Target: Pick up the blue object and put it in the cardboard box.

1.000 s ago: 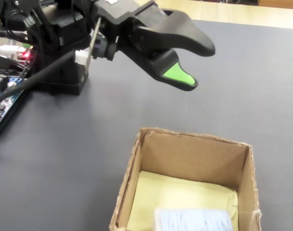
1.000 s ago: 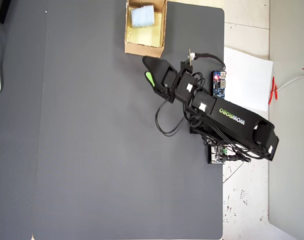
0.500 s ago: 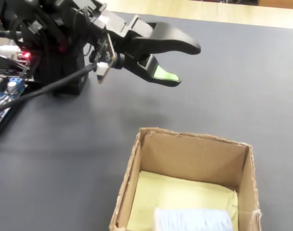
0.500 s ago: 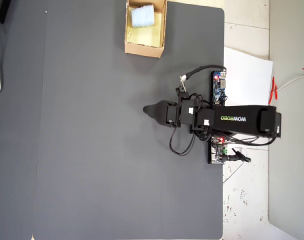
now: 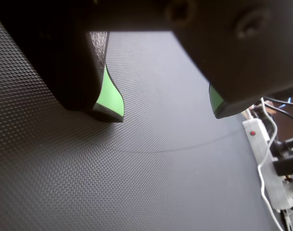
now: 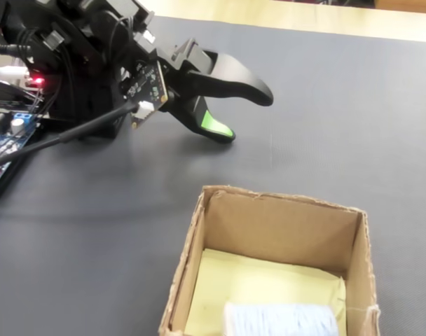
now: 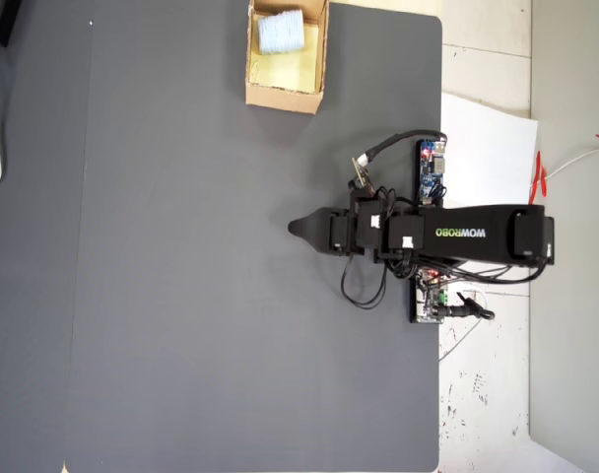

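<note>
The cardboard box [image 6: 283,201] stands open-topped on the dark mat, at the top edge of the overhead view [image 7: 285,97]. The blue object [image 6: 279,320] lies inside it on the pale yellow floor, a pale ribbed lump at the box's far end in the overhead view [image 7: 280,33]. My gripper [image 6: 244,115] [image 7: 298,228] hangs low over the bare mat, well away from the box. The wrist view shows the gripper [image 5: 166,114] open, a wide gap between its green pads [image 5: 110,96], with only mat in between.
The arm's base and a circuit board [image 7: 432,168] with loose cables sit at the mat's right edge. A white paper sheet [image 7: 492,158] lies beyond it on the floor. A white power strip [image 5: 262,154] and cords show in the wrist view.
The arm has swung away from the box and pulled back toward its base, dropping lower over the mat. The blue object has stayed in the box.
</note>
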